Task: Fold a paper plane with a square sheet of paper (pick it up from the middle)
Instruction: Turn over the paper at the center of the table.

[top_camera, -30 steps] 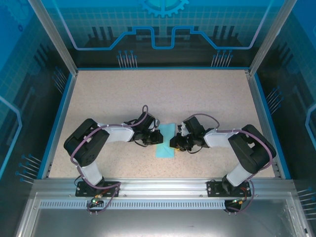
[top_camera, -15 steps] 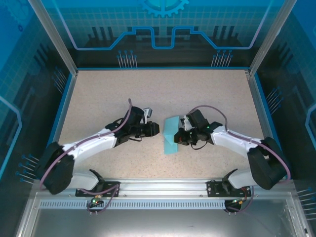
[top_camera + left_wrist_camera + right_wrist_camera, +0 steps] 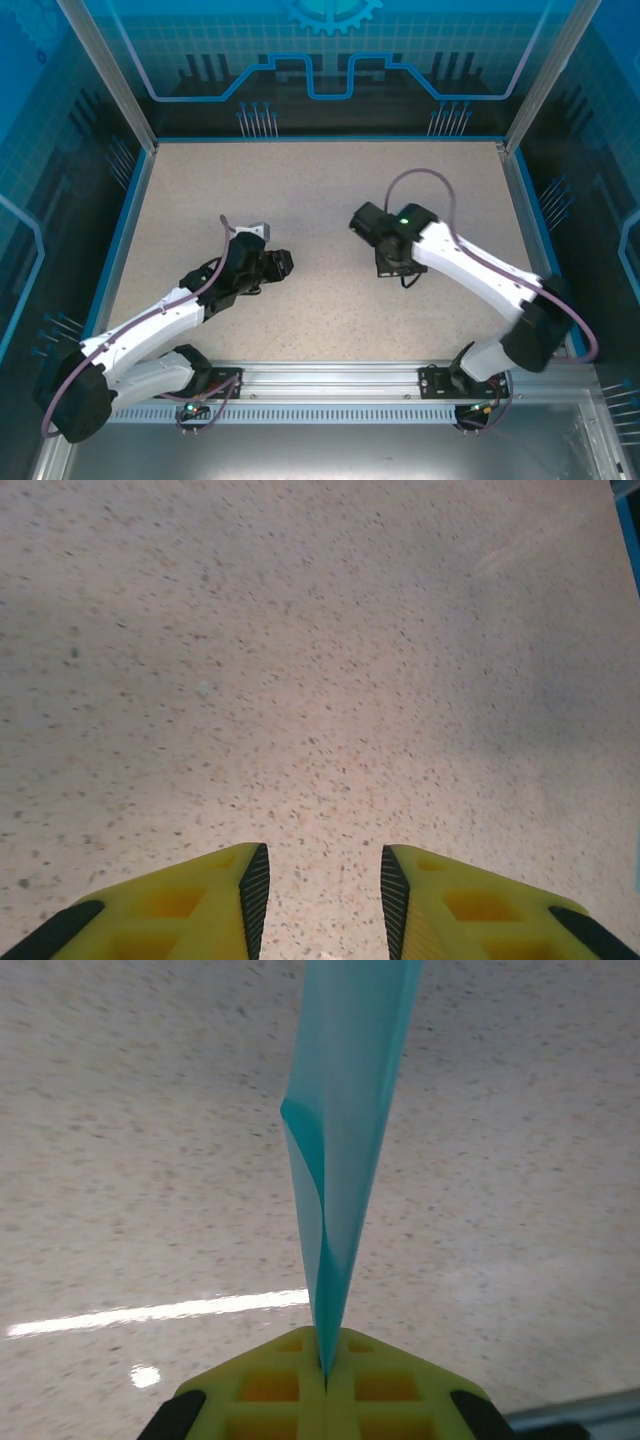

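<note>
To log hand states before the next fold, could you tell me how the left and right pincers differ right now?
The left pincer has its jaws apart; the right pincer has them pressed together. The left pincer holds nothing; the right pincer grips the folded blue paper. Both have yellow fingers.

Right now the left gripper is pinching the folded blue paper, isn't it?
Not quite: it is the right gripper that pinches the folded blue paper, its jaws shut on it, as the right wrist view shows. The left gripper has its jaws apart over the table and holds nothing.
</note>
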Available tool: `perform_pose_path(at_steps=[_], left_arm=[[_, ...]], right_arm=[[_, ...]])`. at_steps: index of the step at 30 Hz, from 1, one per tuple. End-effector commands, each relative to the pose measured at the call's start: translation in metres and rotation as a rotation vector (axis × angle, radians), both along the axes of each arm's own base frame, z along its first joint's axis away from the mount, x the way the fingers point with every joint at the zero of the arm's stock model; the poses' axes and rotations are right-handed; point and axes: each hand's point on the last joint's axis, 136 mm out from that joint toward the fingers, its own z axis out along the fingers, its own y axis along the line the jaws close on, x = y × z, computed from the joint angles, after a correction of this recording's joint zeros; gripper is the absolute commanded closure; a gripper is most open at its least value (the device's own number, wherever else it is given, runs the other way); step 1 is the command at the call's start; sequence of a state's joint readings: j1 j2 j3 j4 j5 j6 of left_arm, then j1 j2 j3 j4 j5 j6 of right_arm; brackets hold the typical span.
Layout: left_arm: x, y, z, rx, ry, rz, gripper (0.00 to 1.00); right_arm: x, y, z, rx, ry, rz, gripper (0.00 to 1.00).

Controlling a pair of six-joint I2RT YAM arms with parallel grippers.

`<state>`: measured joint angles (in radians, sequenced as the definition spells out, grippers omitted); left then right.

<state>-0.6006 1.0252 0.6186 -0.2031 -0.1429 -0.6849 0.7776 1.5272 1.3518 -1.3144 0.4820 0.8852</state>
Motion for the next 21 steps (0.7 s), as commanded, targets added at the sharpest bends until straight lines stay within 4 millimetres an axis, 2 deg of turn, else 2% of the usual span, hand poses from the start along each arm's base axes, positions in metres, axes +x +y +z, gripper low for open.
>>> perform_pose_path(at_steps=[1, 5, 8, 11, 13, 15, 16, 19, 21], left_arm=[[0.0, 0.024, -0.001, 0.042, -0.015, 0.102, 0.62], [-0.004, 0.04, 0.005, 0.065, -0.033, 0.151, 0.6], [-0.006, 0.048, 0.009, 0.075, -0.047, 0.171, 0.58], [-0.008, 0.053, 0.014, 0.088, -0.054, 0.172, 0.58], [-0.009, 0.053, 0.017, 0.09, -0.055, 0.169, 0.56], [-0.009, 0.051, 0.02, 0.086, -0.058, 0.155, 0.56], [-0.008, 0.05, 0.022, 0.081, -0.059, 0.15, 0.55], [-0.007, 0.042, 0.025, 0.059, -0.055, 0.117, 0.53], [-0.006, 0.033, 0.025, 0.037, -0.042, 0.083, 0.53]], right_arm=[[0.002, 0.0, -0.018, -0.241, 0.09, 0.015, 0.95], [0.018, 0.055, -0.067, -0.226, 0.197, 0.08, 0.92], [0.022, 0.092, -0.102, -0.177, 0.286, 0.111, 0.88], [0.023, 0.128, -0.117, -0.075, 0.313, 0.164, 0.77], [0.024, 0.149, -0.115, 0.029, 0.308, 0.194, 0.69], [0.024, 0.169, -0.102, 0.17, 0.266, 0.227, 0.57], [0.022, 0.179, -0.094, 0.266, 0.249, 0.243, 0.55], [0.02, 0.182, -0.078, 0.479, 0.219, 0.232, 0.51], [0.018, 0.176, -0.073, 0.57, 0.2, 0.229, 0.58]])
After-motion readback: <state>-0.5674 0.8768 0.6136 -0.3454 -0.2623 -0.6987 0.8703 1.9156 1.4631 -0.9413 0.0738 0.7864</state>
